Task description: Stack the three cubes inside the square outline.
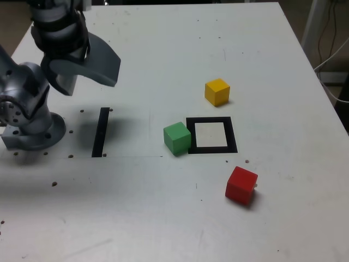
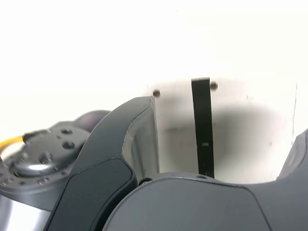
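Claw of the grey robot arm hangs above the white table at the exterior view's left, jaws spread wide, holding nothing and touching nothing. Its curved fingers are smooth dark grey plastic. Directly beneath it lies a straight black tape strip, flat on the tabletop, with small screw holes around it.

Well apart, toward the exterior view's right, lies the square outline: thick black tape framing a pale cream centre, with no cube inside. A matte green cube sits touching the frame's left edge. A yellow cube rests near the frame, beyond its far edge. A red cube, turned slightly askew, sits near the frame's nearer right corner. Open tabletop lies between claw and cubes.
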{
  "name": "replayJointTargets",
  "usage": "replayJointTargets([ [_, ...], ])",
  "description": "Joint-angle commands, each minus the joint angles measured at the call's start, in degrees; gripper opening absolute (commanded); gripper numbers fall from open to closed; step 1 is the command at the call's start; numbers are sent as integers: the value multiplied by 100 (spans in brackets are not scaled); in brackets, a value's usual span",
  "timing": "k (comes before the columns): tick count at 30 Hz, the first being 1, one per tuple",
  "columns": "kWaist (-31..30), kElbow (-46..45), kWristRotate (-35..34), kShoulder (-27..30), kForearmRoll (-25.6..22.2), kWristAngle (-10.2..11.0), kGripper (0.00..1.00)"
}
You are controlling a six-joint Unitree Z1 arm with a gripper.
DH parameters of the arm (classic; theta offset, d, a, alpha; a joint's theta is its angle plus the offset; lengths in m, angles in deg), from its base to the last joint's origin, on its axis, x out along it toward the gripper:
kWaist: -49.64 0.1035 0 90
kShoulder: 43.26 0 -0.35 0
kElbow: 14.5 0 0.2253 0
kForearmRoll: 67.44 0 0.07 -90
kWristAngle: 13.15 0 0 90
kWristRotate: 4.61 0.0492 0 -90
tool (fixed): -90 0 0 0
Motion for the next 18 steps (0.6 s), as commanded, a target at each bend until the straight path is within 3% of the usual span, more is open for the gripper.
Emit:
replayJointTargets([
  [1,-10,52,-14,-12,-24,54,100],
  [5,-10,109,-60,-24,-2,-211,100],
  [13,-203,386,-69,-385,279,-1119,99],
  [18,-843,1129,-320,-909,210,-1284,99],
])
